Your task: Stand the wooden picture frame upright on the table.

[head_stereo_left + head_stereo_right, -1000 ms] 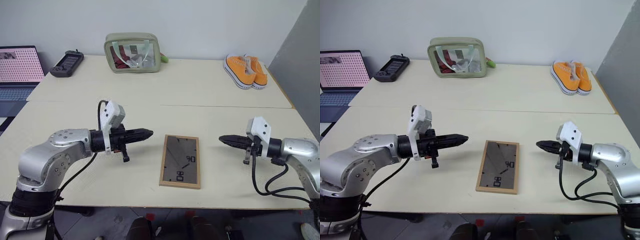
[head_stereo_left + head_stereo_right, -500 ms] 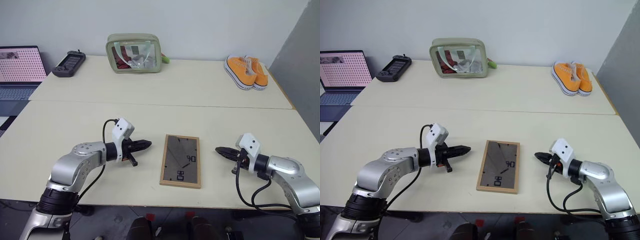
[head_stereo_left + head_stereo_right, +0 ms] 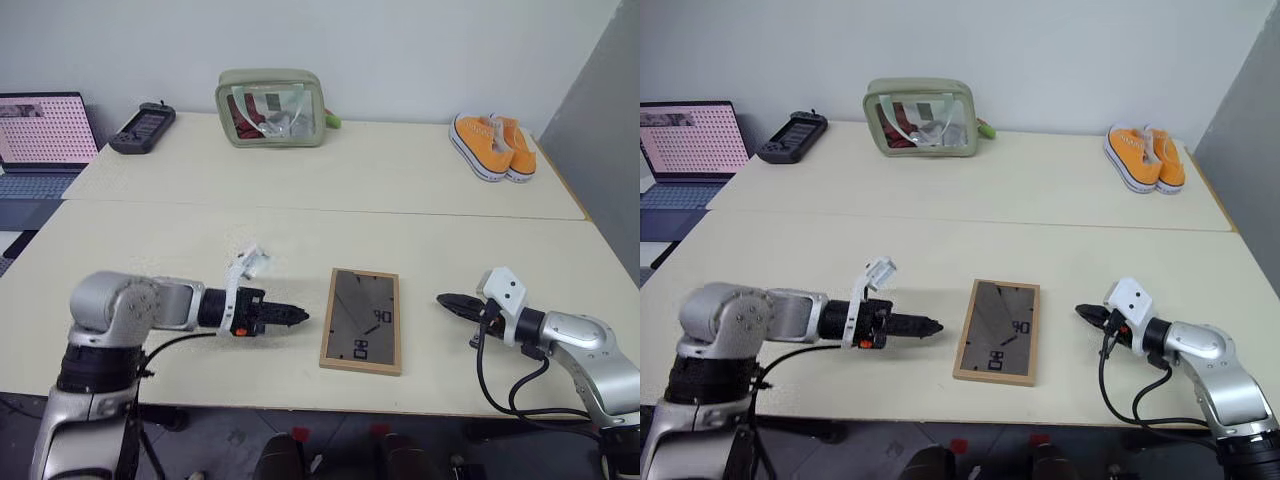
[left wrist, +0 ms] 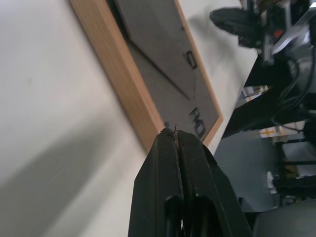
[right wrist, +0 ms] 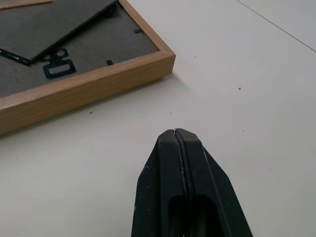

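Wooden picture frame (image 3: 361, 322) lies flat, back up: likely light, rigid, glass-fronted; grasp its long edges. Left gripper (image 3: 298, 317) and right gripper (image 3: 446, 300) flank it, both clenched empty.

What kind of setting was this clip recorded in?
Probably an office or lab room: two plain cream tables pushed together against a bare wall, an open laptop at the side, and test props such as orange shoes and a wooden picture frame.
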